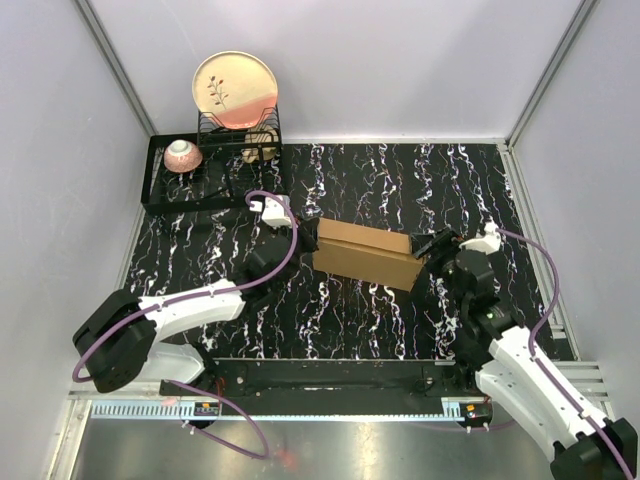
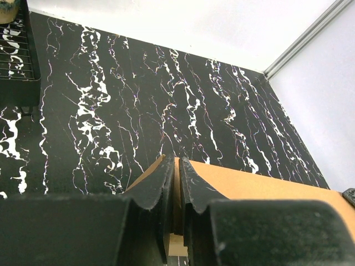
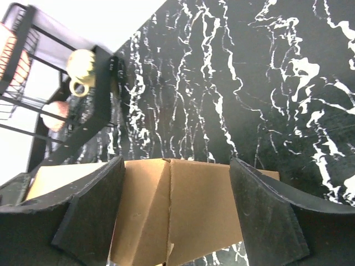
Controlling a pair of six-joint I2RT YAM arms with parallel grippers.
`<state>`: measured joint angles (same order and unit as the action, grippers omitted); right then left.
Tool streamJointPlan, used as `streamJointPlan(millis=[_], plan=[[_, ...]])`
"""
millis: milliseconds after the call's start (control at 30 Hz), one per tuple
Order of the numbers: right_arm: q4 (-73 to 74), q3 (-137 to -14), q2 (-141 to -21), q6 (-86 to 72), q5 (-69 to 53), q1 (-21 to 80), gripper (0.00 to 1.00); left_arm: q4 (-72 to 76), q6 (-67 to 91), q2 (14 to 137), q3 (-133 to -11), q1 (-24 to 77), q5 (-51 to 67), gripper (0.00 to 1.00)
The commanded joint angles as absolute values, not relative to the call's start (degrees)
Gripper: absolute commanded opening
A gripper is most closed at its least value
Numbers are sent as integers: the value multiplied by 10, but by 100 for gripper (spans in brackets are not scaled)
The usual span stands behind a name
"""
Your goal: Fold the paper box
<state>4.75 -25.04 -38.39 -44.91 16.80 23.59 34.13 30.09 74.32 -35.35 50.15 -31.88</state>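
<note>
Black table top point(image 1: 400, 180) veined with white, spread across the middle. Plain pale grey walls point(image 1: 400, 60) on three sides, meeting at slanted aluminium posts point(image 1: 113, 65) in the far corners. Black wire rack point(image 1: 200, 202) at the far left, close to the wall. Metal rail point(image 1: 320, 410) along the near edge. Soft, even light.

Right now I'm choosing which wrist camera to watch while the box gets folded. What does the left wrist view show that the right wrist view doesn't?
Only the left wrist view: the left gripper pinched shut on a thin edge of the box, and a wall corner at the far right.
Only the right wrist view: the right gripper with its fingers wide apart at the box's creased end, and a pink bowl in the rack.
Both views: the brown box, the black marbled table and part of the rack.
</note>
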Motion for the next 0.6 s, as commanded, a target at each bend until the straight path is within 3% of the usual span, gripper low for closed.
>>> streamJointPlan(millis=[0,167,567], plan=[[47,-164,-346,-489,157,236,77,236,301,766,-328,507,-335,13],[4,-78,-300,-521,180,236,71,240,314,771,-319,510,-336,13],[-22,-34,-279,-587,230,236,74,272,346,787,-293,519,-348,15]])
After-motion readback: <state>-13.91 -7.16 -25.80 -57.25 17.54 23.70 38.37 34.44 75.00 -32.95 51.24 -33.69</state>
